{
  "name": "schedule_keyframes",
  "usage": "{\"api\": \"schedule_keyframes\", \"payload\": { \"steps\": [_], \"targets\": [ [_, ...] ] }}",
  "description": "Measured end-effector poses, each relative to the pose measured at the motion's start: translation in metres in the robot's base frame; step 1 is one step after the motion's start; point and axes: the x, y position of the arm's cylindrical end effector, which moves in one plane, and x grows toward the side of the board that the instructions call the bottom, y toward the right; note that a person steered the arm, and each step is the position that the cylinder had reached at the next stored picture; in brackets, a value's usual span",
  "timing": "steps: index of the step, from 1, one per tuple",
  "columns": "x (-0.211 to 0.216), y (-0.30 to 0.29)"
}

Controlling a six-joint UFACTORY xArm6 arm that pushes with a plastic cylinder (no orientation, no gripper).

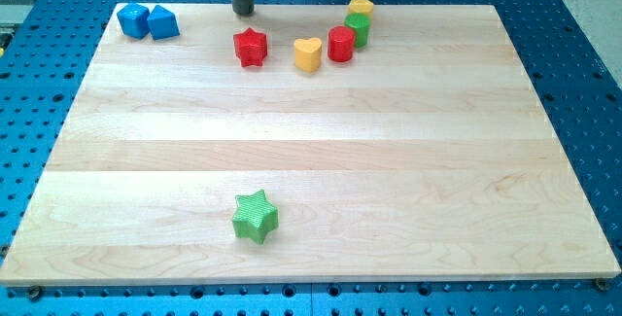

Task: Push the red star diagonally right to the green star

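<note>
The red star (250,47) lies near the view's top, left of centre. The green star (256,216) lies near the view's bottom, almost straight below it. My tip (242,12) stands at the board's top edge, just above the red star and slightly to its left, apart from it by a small gap.
A yellow heart (308,53), a red cylinder (340,44), a green block (358,30) and a yellow block (361,8) form a chain right of the red star. Two blue blocks (148,21) sit at the top left corner. The wooden board (389,160) rests on a blue perforated table.
</note>
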Motion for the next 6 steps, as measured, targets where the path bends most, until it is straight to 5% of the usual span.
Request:
{"api": "schedule_keyframes", "payload": {
  "steps": [3, 5, 6],
  "targets": [
    [0.018, 0.000],
    [0.113, 0.021],
    [0.188, 0.079]
  ]
}}
